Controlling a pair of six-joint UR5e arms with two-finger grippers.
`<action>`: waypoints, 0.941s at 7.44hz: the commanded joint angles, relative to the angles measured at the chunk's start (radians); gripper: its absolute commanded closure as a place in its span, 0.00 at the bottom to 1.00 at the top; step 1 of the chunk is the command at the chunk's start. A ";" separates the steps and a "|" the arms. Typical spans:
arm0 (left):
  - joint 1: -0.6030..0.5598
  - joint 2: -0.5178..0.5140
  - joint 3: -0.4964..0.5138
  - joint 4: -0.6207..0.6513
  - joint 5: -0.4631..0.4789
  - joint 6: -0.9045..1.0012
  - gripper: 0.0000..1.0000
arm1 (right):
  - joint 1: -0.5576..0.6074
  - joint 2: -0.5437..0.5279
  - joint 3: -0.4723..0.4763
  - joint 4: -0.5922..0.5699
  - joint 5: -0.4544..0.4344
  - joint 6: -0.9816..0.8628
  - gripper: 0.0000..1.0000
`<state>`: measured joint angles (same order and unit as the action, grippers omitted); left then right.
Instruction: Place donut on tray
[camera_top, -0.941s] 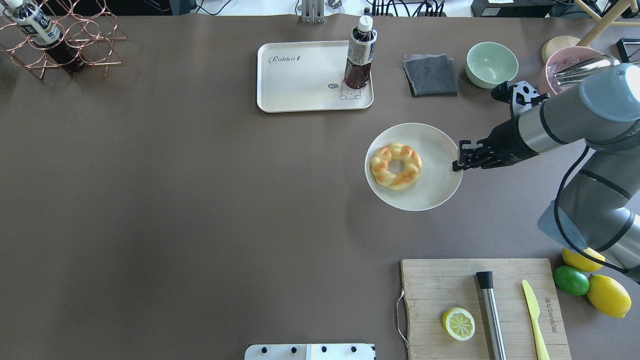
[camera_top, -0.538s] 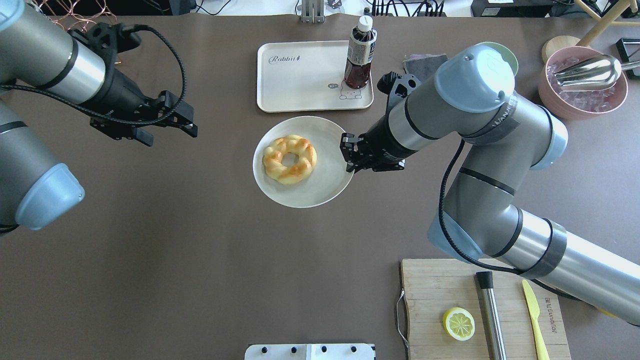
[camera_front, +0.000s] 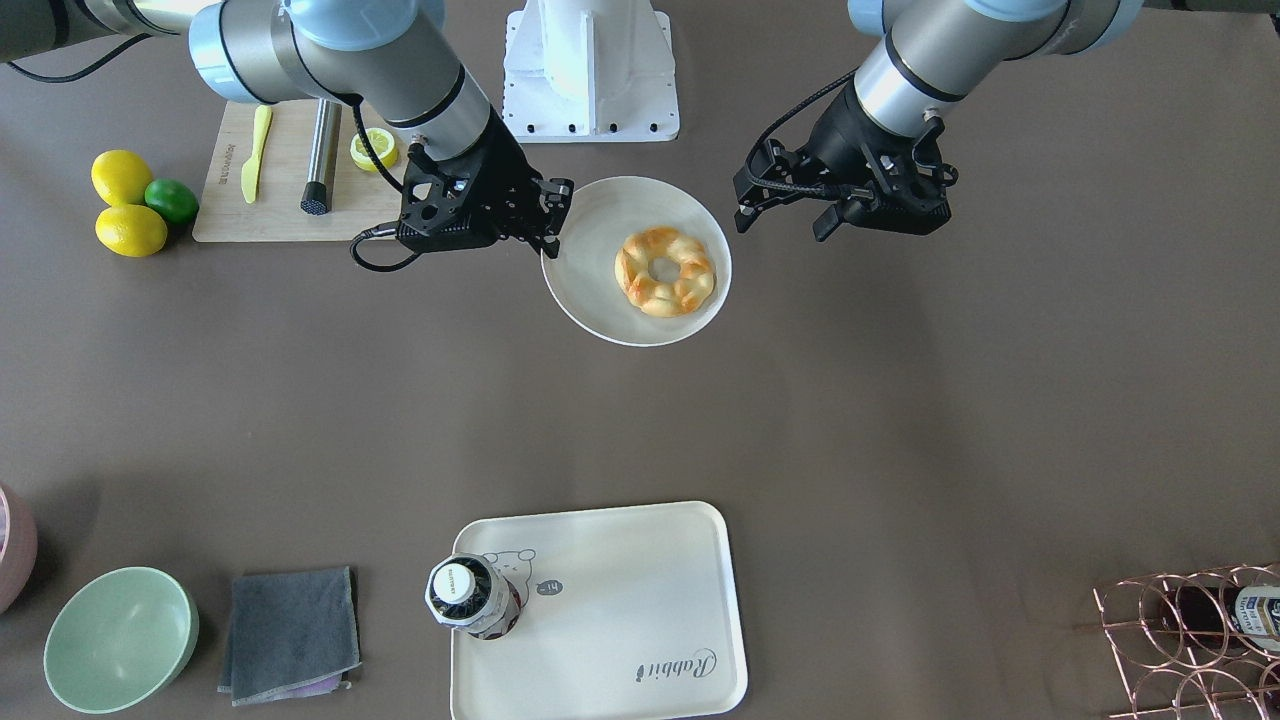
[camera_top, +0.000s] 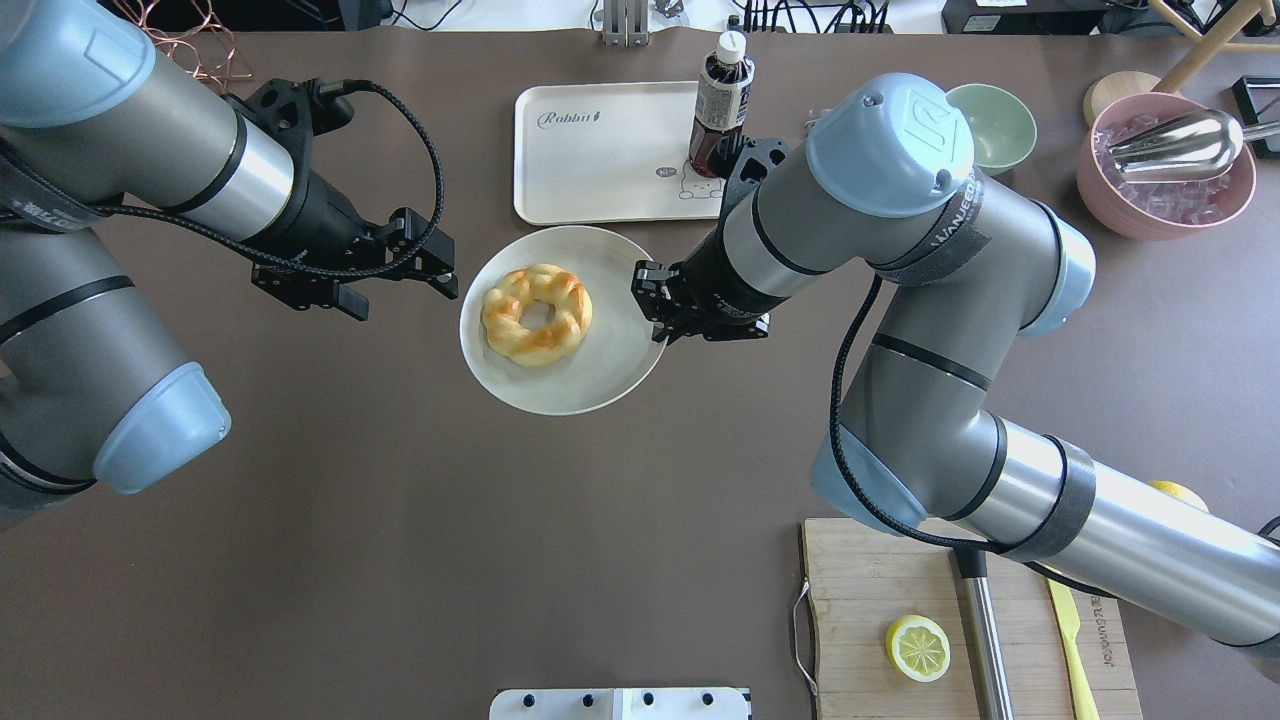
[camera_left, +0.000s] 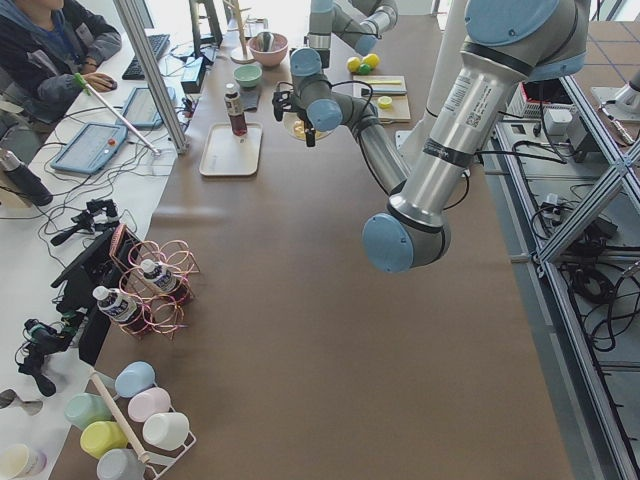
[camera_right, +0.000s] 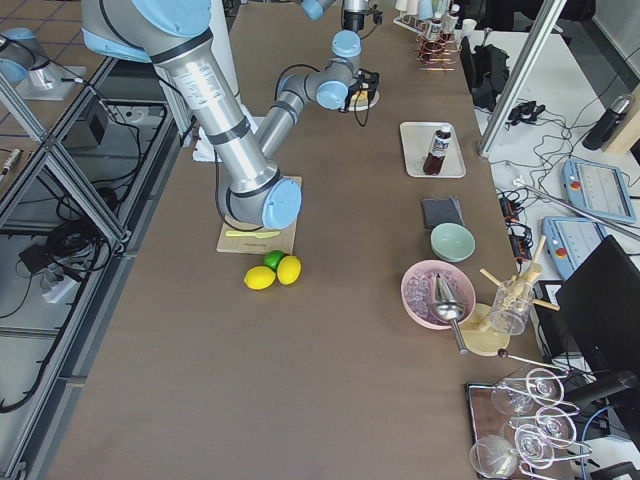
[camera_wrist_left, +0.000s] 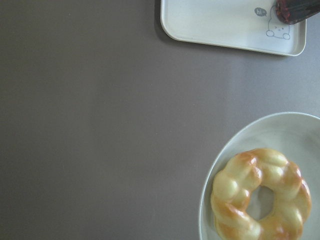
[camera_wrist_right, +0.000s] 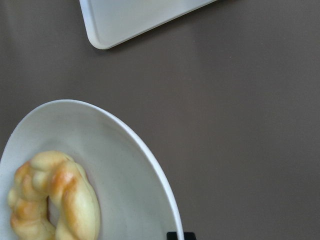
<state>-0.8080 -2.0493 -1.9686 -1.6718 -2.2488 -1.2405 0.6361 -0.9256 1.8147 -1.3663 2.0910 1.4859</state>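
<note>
- Left: the left tool (camera_top: 400, 300) hangs over the brown surface (camera_top: 300, 500) just left of the plate. Its two fingers are spread wide and grip nothing, and it seems poised to take the plate's left rim.
- Centre: the donut (camera_top: 537, 313) lies flat on the round white plate (camera_top: 600, 375), toward the plate's left side and nearest the waiting arm. It is not yet on the tray.
- Right of centre: the right tool (camera_top: 655, 318) is clamped on the plate's right rim, apparently presenting the plate within the other arm's reach. The plate is lifted clear of the surface.
- Far side: the tray (camera_top: 600, 160) sits just beyond the plate's far edge. A dark drinks bottle (camera_top: 720, 100) stands upright at its right end by the bear drawing, so the left part looks the likelier landing spot.
- Near right: a wooden cutting board (camera_top: 870, 580) carrying a lemon half (camera_top: 918, 647) lies well apart from the action.
</note>
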 joint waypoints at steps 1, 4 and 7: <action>0.009 -0.008 0.002 -0.023 0.002 -0.059 0.09 | 0.023 0.036 -0.002 0.009 -0.003 0.043 1.00; 0.010 -0.003 0.001 -0.025 0.002 -0.080 0.27 | 0.057 0.034 -0.006 0.006 -0.003 0.042 1.00; 0.024 -0.009 -0.001 -0.025 0.003 -0.120 0.32 | 0.063 0.036 -0.008 0.035 -0.002 0.086 1.00</action>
<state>-0.7936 -2.0568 -1.9697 -1.6965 -2.2472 -1.3402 0.6984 -0.8901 1.8077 -1.3531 2.0890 1.5446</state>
